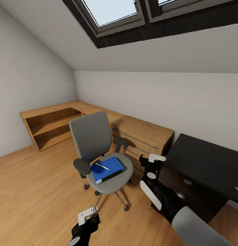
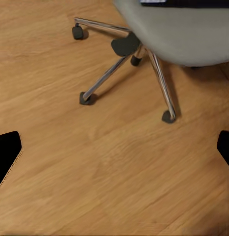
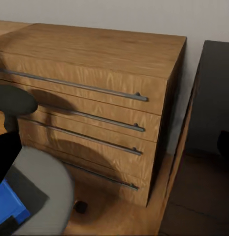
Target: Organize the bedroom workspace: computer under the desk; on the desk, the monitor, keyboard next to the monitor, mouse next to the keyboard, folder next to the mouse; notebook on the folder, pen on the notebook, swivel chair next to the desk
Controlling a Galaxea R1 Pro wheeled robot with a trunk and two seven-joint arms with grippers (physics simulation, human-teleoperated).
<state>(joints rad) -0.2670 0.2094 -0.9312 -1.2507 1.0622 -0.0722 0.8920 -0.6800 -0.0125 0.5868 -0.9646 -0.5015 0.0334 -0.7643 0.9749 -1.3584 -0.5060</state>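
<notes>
On the swivel chair (image 1: pixel 98 153) at 12 o'clock lies the folder (image 1: pixel 108 169); both arms' jaws stand spread, holding nothing.

I'm looking down past the left gripper (image 2: pixel 116 147), its two dark fingertips (image 2: pixel 7 150) sitting wide apart over bare wooden floor (image 2: pixel 109 182). Ahead of them the swivel chair (image 2: pixel 178 29) is showing its grey seat top, chrome star base (image 2: pixel 119 64) and casters.
</notes>
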